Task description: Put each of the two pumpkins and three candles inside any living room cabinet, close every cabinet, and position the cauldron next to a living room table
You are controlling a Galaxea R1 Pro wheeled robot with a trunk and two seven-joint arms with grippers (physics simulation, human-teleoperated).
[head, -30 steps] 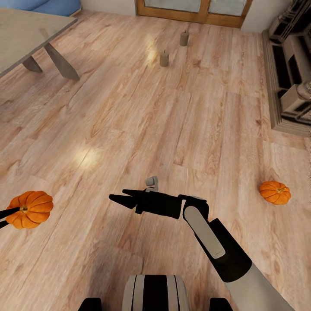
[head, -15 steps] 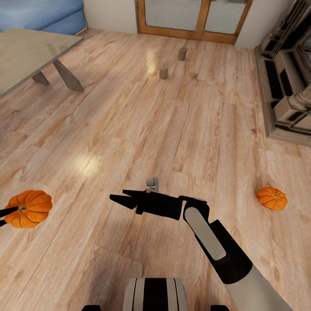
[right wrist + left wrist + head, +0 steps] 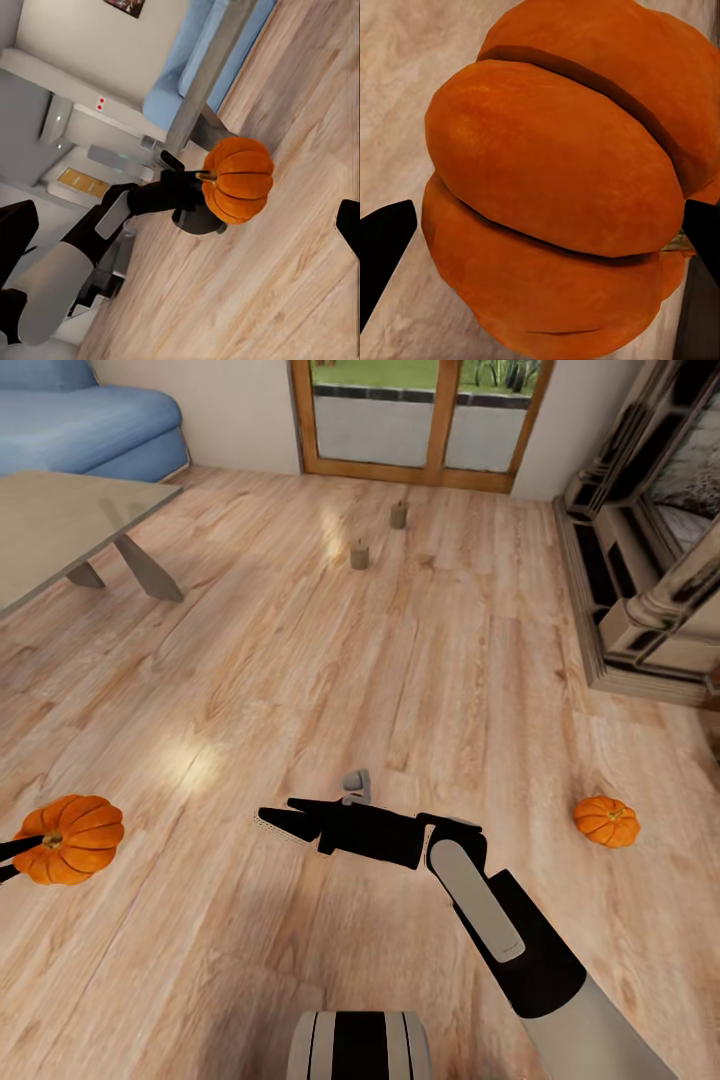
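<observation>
Meanwhile left claw (image 3: 8,858) grips a pumpkin (image 3: 68,839); right claw (image 3: 275,815) hangs narrowly parted, empty.

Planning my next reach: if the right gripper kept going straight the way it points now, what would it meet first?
The right gripper points toward the robot's left, roughly level above the floor. Its wrist view centres on the pumpkin held in the left gripper, so that pumpkin would likely come first, with open air between; depth is uncertain.

I am in a home's living room: warm wooden plank floor (image 3: 300,660) under my fingers, a blue sofa (image 3: 90,425) and low grey table (image 3: 60,525) ahead to the left, a stone fireplace (image 3: 640,560) to the right, glazed wooden doors (image 3: 420,415) straight ahead
</observation>
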